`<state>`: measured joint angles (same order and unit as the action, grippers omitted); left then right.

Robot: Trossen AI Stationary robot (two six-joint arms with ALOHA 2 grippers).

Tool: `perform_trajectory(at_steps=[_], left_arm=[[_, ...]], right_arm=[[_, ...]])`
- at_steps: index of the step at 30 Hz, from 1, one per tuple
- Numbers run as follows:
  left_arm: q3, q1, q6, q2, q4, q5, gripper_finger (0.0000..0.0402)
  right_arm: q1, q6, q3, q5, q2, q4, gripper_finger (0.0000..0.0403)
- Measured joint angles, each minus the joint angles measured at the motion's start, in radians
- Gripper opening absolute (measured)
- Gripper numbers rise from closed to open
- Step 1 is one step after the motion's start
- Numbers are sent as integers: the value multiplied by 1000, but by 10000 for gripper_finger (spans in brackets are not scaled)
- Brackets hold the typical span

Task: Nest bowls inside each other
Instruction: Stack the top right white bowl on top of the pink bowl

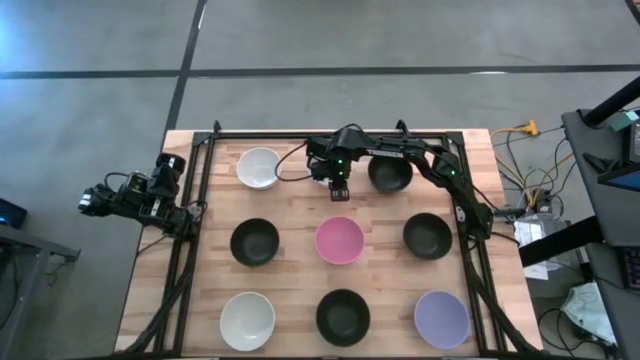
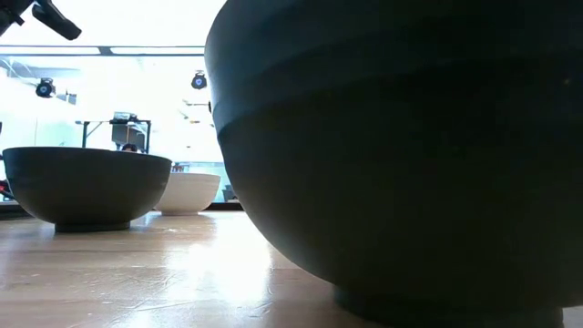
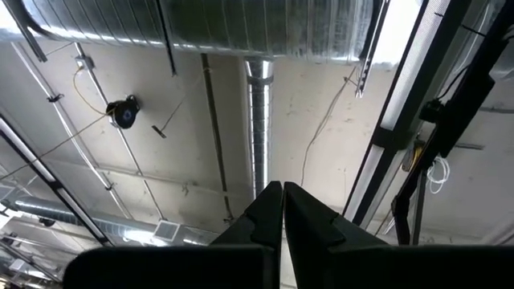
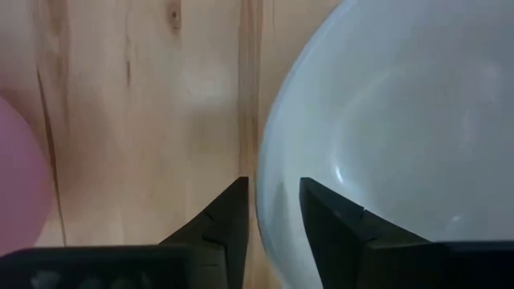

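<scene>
Right arm reaches from the table's right edge across the far side, elbow bent, wrist turned down toward the board. Right gripper [image 1: 339, 190] sits near the far middle of the table, pointing down, green light on its wrist. Wrist camera shows its two dark fingers [image 4: 227, 218] parted a little, straddling the rim of a white bowl [image 4: 385, 136], one finger outside, one inside. Left arm folded off the table's left edge, parked. Left gripper [image 3: 282, 210] points up toward the ceiling, fingers pressed together with nothing between them.
</scene>
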<state>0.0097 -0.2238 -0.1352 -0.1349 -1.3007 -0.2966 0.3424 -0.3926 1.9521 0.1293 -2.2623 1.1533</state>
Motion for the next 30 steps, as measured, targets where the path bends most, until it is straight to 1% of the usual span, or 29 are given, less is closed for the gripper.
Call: perform_trajectory(at_steps=[2,9,15,21,25,27,30], left_arm=[[0,0,1,0,0,0,0],[0,0,0,0,0,0,0],[-1,0,-1,0,-1,1,0],[5,0,-2,0,-2,-10,0],[5,0,-2,0,-1,-46,0],[12,0,-1,0,-1,-87,0],[49,0,0,-2,0,-124,0]], right_arm=[[0,-5,0,1,0,-7,90],[0,-6,-17,-7,4,-6,18],[0,5,1,-7,5,9,14],[0,44,86,9,16,98,12],[-2,84,152,14,67,171,12],[-4,105,182,16,99,209,12],[-14,132,211,20,163,236,12]])
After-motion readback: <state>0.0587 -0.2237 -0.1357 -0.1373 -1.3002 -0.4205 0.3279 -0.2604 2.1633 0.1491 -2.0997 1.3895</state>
